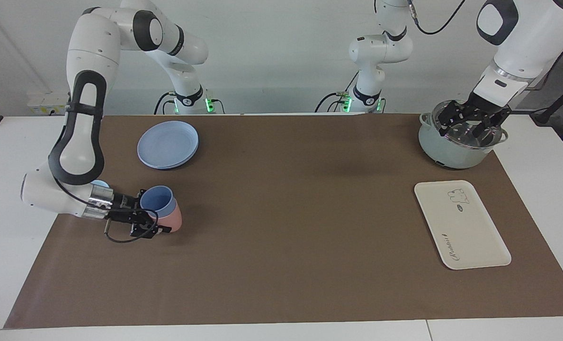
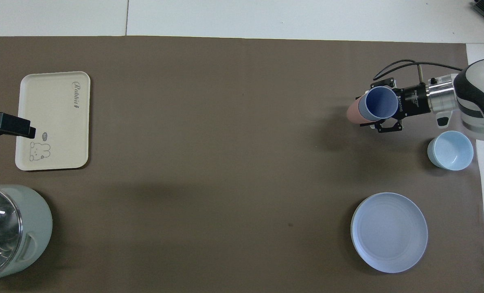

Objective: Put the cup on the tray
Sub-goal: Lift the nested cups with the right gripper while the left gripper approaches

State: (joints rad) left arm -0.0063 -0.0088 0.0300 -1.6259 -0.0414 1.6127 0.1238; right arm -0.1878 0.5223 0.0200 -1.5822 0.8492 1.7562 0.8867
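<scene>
The periwinkle-blue cup (image 1: 158, 201) sits nested inside a pink cup (image 1: 174, 219), and the pair is held upright at the right arm's end of the brown mat. My right gripper (image 1: 154, 211) comes in sideways and low, with its fingers closed around the cup's sides. In the overhead view the cup (image 2: 380, 103) sits in the right gripper (image 2: 378, 106). The cream-white tray (image 1: 461, 225) lies flat and bare at the left arm's end and shows in the overhead view too (image 2: 54, 122). My left gripper (image 1: 473, 122) hangs open over the tray.
A pale green pot (image 1: 454, 151) with a glass lid stands nearer to the robots than the tray. A round blue plate (image 1: 167, 144) and a light-blue bowl (image 2: 450, 150) lie near the right arm, both nearer to the robots than the cup.
</scene>
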